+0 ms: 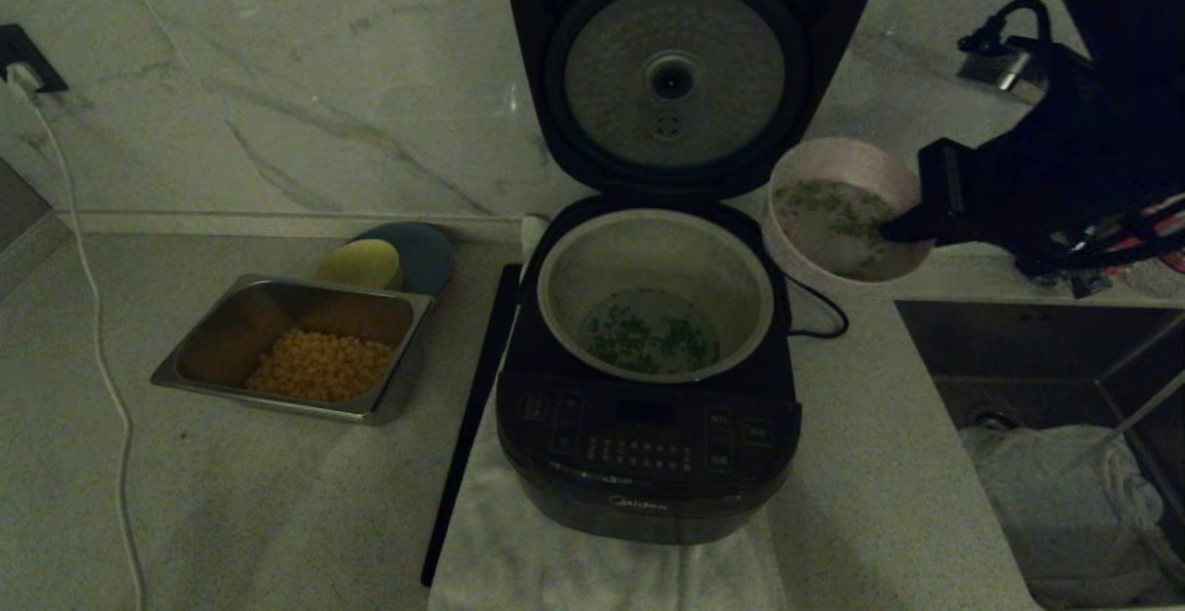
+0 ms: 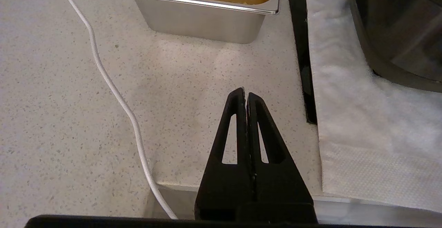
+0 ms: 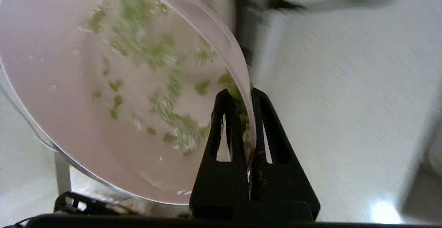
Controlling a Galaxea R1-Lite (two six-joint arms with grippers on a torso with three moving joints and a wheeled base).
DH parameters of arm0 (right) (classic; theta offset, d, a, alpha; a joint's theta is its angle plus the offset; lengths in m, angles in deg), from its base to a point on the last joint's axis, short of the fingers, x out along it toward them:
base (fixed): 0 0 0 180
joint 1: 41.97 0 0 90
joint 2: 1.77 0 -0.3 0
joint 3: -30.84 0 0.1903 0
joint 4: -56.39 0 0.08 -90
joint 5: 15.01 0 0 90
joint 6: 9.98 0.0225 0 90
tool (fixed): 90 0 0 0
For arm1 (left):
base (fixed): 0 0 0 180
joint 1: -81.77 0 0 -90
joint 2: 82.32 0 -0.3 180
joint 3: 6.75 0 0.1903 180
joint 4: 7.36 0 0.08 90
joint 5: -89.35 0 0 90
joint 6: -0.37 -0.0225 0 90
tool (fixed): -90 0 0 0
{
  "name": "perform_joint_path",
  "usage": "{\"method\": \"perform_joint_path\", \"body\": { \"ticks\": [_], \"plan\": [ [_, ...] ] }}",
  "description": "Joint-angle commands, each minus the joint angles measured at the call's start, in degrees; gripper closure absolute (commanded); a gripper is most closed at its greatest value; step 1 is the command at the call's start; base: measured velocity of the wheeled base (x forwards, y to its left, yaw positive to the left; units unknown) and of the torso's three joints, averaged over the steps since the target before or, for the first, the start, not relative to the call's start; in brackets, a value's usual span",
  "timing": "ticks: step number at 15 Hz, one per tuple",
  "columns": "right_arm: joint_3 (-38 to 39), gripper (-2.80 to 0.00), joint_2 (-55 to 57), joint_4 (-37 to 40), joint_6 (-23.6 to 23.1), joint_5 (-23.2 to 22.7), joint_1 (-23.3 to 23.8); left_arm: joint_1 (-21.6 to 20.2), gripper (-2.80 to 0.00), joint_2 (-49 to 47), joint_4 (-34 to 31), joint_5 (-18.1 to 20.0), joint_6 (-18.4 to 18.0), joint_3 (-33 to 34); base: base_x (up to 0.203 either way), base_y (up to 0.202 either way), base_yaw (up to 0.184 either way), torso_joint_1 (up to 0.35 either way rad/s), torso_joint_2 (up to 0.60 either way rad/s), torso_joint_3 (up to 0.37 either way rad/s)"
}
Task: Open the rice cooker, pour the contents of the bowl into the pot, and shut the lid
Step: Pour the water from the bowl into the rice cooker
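The rice cooker (image 1: 648,407) stands on a white towel (image 1: 592,555) with its lid (image 1: 685,65) raised upright. Chopped green herbs (image 1: 648,333) lie in the pot (image 1: 655,292). The right gripper (image 3: 244,98) pinches the rim of the pinkish-white bowl (image 1: 847,208), held tilted beside the cooker, green bits clinging inside. The left gripper (image 2: 246,95), fingers pressed together, hovers over the counter (image 2: 69,117) near the steel tray (image 2: 203,17).
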State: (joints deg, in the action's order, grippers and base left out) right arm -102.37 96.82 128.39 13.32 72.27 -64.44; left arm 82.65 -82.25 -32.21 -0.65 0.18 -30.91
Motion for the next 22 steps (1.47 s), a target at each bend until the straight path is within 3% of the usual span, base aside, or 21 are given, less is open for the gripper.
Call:
{"method": "perform_joint_path", "body": {
  "ticks": [1, 7, 13, 18, 22],
  "plan": [
    [-0.8, 0.00, 4.4, -3.9, 0.2, 2.4, -5.9, 0.0, 0.00, 0.0, 0.0, 0.0, 0.0, 0.0, 0.000, 0.000, 0.000, 0.000, 0.00, 0.000],
    [-0.9, 0.00, 11.6, -15.2, 0.2, 9.5, -13.7, 0.0, 0.00, 0.0, 0.0, 0.0, 0.0, 0.0, 0.000, 0.000, 0.000, 0.000, 0.00, 0.000],
    [-0.9, 0.00, 17.4, -25.5, -0.5, 19.5, -17.1, 0.0, 0.00, 0.0, 0.0, 0.0, 0.0, 0.0, 0.000, 0.000, 0.000, 0.000, 0.00, 0.000],
    [-0.8, 0.00, 20.6, -33.9, -4.5, 29.4, -17.2, 0.0, 0.00, 0.0, 0.0, 0.0, 0.0, 0.0, 0.000, 0.000, 0.000, 0.000, 0.00, 0.000],
    [-0.8, 0.00, 21.0, -37.7, -9.2, 33.7, -18.4, 0.0, 0.00, 0.0, 0.0, 0.0, 0.0, 0.0, 0.000, 0.000, 0.000, 0.000, 0.00, 0.000]
  ]
}}
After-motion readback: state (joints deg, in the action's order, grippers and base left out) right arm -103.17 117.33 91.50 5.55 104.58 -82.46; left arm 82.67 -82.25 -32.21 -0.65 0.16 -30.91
